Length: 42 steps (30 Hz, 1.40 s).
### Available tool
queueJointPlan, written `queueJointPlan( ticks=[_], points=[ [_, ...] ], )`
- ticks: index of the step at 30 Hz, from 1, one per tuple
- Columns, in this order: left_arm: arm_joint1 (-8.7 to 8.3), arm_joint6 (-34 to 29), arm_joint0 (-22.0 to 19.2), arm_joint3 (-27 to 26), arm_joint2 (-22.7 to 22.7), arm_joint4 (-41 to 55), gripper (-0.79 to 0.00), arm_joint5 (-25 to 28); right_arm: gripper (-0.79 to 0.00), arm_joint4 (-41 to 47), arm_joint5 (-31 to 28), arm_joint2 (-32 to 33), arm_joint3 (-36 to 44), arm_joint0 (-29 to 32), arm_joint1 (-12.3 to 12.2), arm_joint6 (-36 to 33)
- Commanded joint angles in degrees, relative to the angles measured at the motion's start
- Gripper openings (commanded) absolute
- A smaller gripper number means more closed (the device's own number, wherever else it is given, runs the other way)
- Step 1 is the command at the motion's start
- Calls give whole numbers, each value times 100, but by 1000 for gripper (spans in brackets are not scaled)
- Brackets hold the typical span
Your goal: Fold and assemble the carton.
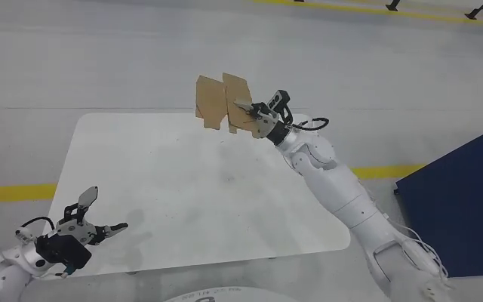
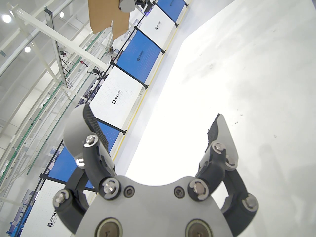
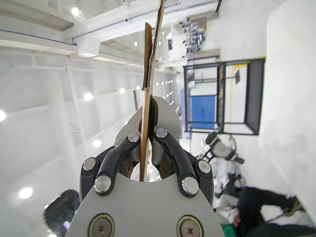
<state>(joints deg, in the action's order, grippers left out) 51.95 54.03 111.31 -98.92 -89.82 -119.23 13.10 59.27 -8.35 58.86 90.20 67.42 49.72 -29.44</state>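
The left gripper [image 1: 106, 210] [image 2: 151, 119] sits at the near-left corner of the white table [image 1: 189, 189] [image 2: 234, 62], close over the surface. Its 2 fingers are spread wide apart, with nothing between them.

The middle of the table is bare white, with faint scuffs.

The right arm reaches in over the right edge, up to the far edge close to the far-right corner. There the right gripper [image 1: 245, 109] [image 3: 148, 104] [image 2: 128, 1] is clenched on the carton [image 1: 215, 98] [image 3: 148, 50] [image 2: 103, 13]. This is a flat brown cardboard blank, not yet folded into shape. It is held up off the surface, roughly level over the far edge. From above, 2 panels show side by side with a notch between them, and they extend from the gripper toward the left along the far edge. In the right wrist view the cardboard runs edge-on between the 2 pads, pinched near 1 border.

Beyond the table lies grey floor with a yellow line [image 1: 377, 172].
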Motion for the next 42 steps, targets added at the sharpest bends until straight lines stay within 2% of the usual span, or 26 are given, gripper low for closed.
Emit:
queueJointPlan(
  ticks=[1,14,16,21,25,28,37,40,42],
  points=[
    [0,0,0,0,0,0,0,0,-785,-615,-222,178,390,360,-45,511],
    [0,0,0,0,0,0,0,0,-785,-615,-222,178,390,360,-45,511],
    [0,0,0,0,0,0,0,0,-785,-1516,-345,137,613,380,-42,880],
    [0,0,0,0,0,0,0,0,-785,-4866,-171,-264,1679,871,26,3058],
    [0,0,0,0,0,0,0,0,-785,-6493,117,-529,1947,1128,94,3981],
    [0,0,0,0,0,0,0,0,-785,-7574,551,-730,2021,1285,147,4417],
    [0,0,0,0,0,0,0,0,-785,-7629,587,-761,2037,1301,152,4389],
    [3,-252,-76,-69,13,-120,0,-84,-785,-7629,587,-761,2037,1301,152,4389],
    [0,-186,-163,-134,33,-203,0,-150,-785,-8049,737,-831,2047,1272,141,3894]
  ],
)
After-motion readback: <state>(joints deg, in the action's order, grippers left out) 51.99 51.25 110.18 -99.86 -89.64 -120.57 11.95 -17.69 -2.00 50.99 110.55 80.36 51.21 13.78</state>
